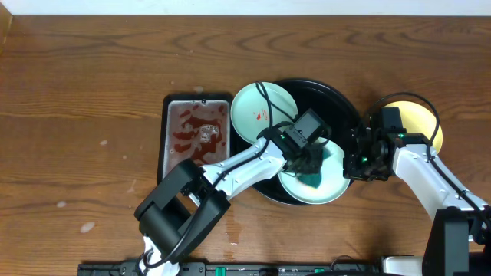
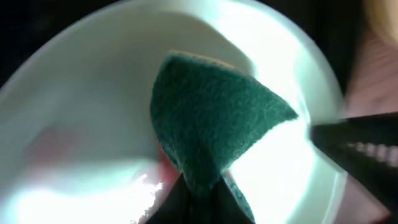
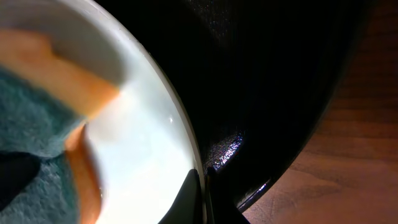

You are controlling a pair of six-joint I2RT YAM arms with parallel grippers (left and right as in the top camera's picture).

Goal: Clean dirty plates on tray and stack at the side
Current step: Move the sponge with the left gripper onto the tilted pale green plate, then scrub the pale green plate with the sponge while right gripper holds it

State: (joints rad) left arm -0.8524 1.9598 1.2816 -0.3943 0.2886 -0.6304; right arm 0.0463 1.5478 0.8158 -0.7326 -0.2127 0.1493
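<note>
Glossy tray [image 3: 261, 74]; rough green sponge [image 2: 211, 118]; wood-grain tabletop [image 1: 77, 115].

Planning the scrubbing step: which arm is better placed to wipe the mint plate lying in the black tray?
Left. The left end effector is shut on the green sponge, pressed into the mint plate. The right end effector pinches that plate's rim, so it better suits steadying.

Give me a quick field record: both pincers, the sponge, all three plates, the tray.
left pincer: shut on sponge, pressing it into near plate
right pincer: shut on near plate's rim
near plate: mint, in tray, some red beside sponge
far plate: mint, red smears, overlapping tray's left rim
yellow plate: on table right of tray, partly behind right arm
pan: red-stained, left of tray
</note>
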